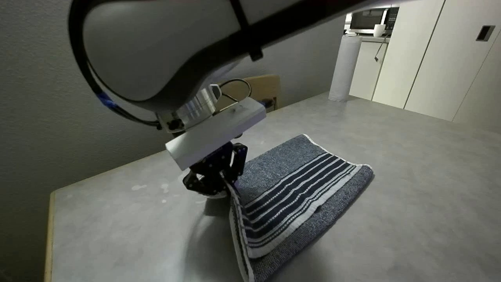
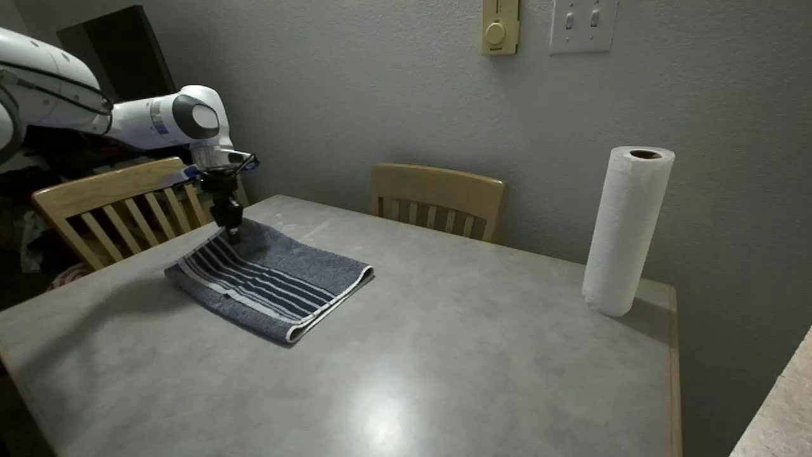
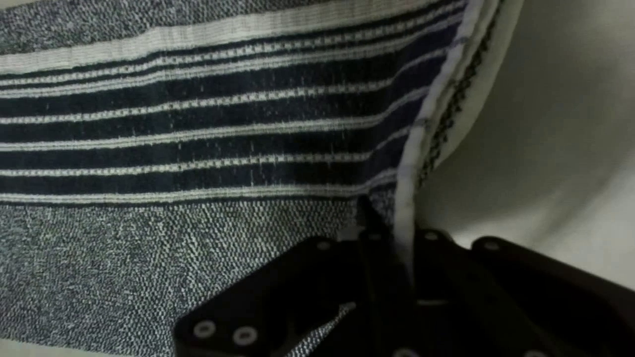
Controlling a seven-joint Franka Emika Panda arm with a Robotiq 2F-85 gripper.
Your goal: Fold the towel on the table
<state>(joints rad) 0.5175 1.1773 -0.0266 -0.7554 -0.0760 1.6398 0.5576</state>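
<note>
The towel [image 1: 280,166] lies folded on the grey table [image 1: 411,176], striped band facing up. It is blue-grey with dark and white stripes, and also shows in an exterior view [image 2: 304,263] and in the wrist view [image 3: 173,248]. My gripper [image 1: 220,181] is at the towel's edge near the table's wall-side corner. It points down there in an exterior view [image 2: 232,233]. In the wrist view my gripper [image 3: 397,243] is shut on the towel's white-hemmed edge, which rises between the fingers, slightly lifted. The fingertips are dark and partly hidden by cloth.
A paper towel roll [image 2: 628,231] stands upright near the table's far end, also seen in an exterior view [image 1: 345,68]. Wooden chairs stand against the table: a chair [image 2: 438,193] at the wall side and a chair [image 2: 117,200] behind the arm. A wall runs along the table.
</note>
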